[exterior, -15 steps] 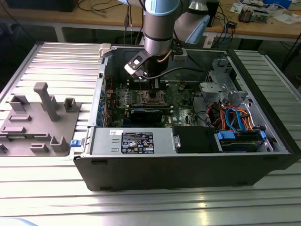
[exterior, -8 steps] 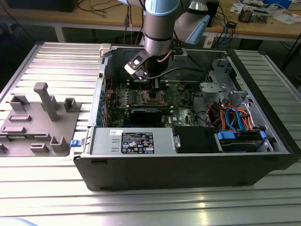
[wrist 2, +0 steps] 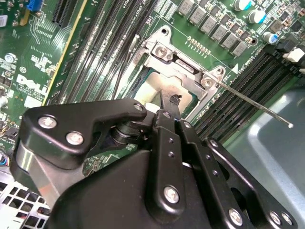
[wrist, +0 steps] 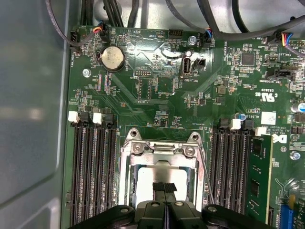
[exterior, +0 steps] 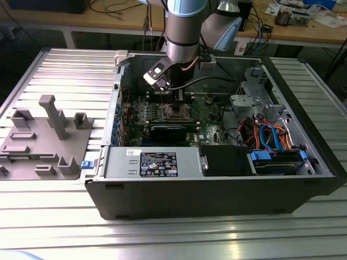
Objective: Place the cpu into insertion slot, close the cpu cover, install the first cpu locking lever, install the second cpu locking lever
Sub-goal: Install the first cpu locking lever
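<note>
Black gripper (wrist 2: 169,101) fingers are pressed together with nothing between them, their tips over the cpu (wrist: 147,177); I cannot tell if they touch it. That pale chip sits in the insertion slot (exterior: 176,112), with the cpu cover (wrist: 159,149) lying down around it. 1 thin locking lever (wrist 2: 257,106) juts free beside the socket. The green motherboard (wrist: 157,95) lies inside the open computer case (exterior: 217,195).

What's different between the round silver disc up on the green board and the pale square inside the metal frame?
The disc is round and shiny silver, while the cpu is square and a pale, dull grey. The disc sits out in the open in a dark holder. The cpu lies framed by the metal cpu cover, and the tool hides part of it. Both are flat and sit on the green motherboard.
</note>
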You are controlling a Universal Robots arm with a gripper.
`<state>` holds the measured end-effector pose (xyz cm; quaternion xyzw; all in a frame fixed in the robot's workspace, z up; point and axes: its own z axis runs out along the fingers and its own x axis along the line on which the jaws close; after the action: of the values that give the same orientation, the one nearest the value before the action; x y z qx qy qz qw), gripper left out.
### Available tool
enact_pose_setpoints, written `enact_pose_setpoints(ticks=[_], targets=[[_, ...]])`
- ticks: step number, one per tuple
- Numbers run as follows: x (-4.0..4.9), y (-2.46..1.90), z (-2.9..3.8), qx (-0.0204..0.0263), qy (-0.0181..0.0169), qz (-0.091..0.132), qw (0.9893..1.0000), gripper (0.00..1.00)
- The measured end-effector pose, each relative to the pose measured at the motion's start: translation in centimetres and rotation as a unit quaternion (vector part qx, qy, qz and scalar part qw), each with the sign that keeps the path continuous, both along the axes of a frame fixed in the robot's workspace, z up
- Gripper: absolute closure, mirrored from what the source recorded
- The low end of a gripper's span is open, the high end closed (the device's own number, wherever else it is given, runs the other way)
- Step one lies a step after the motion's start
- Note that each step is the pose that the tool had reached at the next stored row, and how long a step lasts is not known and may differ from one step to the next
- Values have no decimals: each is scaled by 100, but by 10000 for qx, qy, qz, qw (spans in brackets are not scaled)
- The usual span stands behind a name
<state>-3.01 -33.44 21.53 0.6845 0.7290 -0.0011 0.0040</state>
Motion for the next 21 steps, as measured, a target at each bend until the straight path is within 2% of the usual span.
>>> enact_pose_setpoints(ticks=[3,5,14,17,19,21], targets=[[0,0,70,0,0,0,10000,89],[0,0,143,0,0,0,10000,89],[0,0,303,-4,0,0,10000,89],[0,0,388,-9,0,0,10000,89],[0,0,421,-18,0,0,10000,89],[0,0,422,-23,0,0,10000,89]])
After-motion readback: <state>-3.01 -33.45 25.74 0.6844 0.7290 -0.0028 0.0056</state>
